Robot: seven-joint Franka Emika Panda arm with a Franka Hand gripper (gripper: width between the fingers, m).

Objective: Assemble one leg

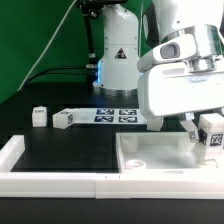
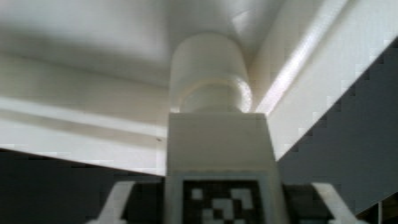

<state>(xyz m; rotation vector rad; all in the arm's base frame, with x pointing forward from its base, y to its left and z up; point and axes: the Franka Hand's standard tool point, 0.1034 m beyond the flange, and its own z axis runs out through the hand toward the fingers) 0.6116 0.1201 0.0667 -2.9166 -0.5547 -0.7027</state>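
Observation:
My gripper point(image 1: 207, 136) is shut on a white leg point(image 1: 213, 134) with a black-and-white marker on its side. It holds the leg at the exterior view's right, just over the right end of the large white panel point(image 1: 150, 157). In the wrist view the leg point(image 2: 217, 120) runs out from between the fingers point(image 2: 118, 200), marker near the jaws, and its rounded end points at the panel's corner point(image 2: 107, 100). I cannot tell whether the tip touches the panel. Two more legs point(image 1: 39, 117) point(image 1: 65, 119) lie on the black table at the left.
The marker board point(image 1: 112, 115) lies behind the panel, at the foot of the robot base point(image 1: 118, 60). A low white border wall point(image 1: 50, 181) runs along the table's front and left edge.

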